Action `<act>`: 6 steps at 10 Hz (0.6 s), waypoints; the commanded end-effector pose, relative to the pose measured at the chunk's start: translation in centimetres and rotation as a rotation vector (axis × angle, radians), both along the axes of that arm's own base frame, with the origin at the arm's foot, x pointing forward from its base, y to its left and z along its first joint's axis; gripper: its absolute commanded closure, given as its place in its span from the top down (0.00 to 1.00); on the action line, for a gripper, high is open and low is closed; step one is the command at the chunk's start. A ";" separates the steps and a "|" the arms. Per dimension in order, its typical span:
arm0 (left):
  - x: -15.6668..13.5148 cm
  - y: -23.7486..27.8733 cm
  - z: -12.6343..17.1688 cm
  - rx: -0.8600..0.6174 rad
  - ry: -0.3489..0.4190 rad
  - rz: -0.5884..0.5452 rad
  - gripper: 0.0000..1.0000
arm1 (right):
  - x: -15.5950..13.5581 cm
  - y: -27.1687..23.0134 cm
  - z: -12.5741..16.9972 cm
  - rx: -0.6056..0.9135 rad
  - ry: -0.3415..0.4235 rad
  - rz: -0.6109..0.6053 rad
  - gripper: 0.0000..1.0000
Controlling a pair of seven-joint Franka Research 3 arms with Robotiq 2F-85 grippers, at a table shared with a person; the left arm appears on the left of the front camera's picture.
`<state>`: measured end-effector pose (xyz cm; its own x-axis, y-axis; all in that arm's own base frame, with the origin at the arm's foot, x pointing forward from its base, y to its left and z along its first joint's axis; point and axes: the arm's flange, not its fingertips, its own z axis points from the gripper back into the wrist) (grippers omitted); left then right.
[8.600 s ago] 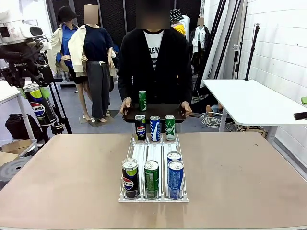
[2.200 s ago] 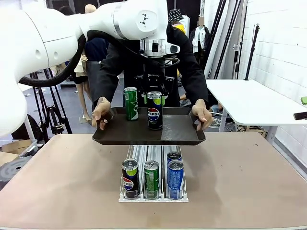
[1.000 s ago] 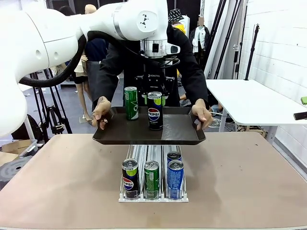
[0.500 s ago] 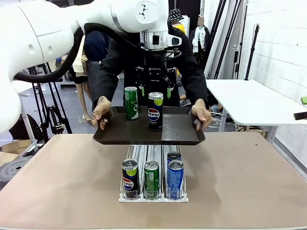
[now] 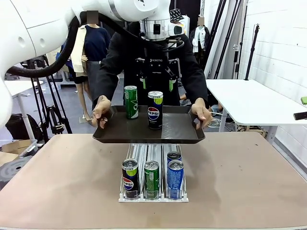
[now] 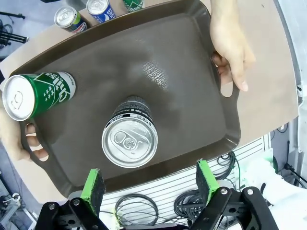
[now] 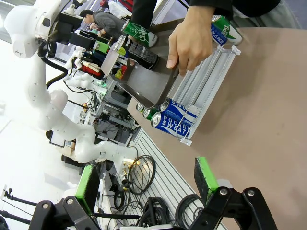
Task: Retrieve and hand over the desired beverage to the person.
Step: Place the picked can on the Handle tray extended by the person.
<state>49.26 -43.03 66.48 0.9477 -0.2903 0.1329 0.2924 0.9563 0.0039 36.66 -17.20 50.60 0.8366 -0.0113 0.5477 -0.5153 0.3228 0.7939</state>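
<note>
The brown table (image 5: 72, 182) carried a white can rack (image 5: 153, 191). The person (image 5: 120, 62) held a dark tray (image 5: 177, 132) above it. The left gripper (image 5: 157, 84) hung wide open, empty, apparently just clear above the upright Pepsi can (image 5: 155, 110). The right gripper (image 7: 146, 184) stood open over the table edge.

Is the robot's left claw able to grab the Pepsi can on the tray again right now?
Probably yes. The left gripper hangs open straight above the Pepsi can, which stands upright on the tray. Nothing sits between them, and the green can stands apart to one side.
</note>
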 end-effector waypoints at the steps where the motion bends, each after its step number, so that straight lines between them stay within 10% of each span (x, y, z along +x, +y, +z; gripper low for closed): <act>1: 0.1 0.0 -0.2 -0.003 0.006 0.000 1.00 | -0.1 0.2 -0.2 -0.003 -0.006 -0.012 1.00; 6: 0.1 0.0 -0.2 -0.003 0.006 0.000 1.00 | -0.1 0.2 -0.2 -0.003 -0.006 -0.012 1.00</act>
<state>49.42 -43.12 66.11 0.9483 -0.2907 0.1271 0.2924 0.9563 0.0053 36.66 -17.20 50.60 0.8366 -0.0113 0.5477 -0.5154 0.3228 0.7939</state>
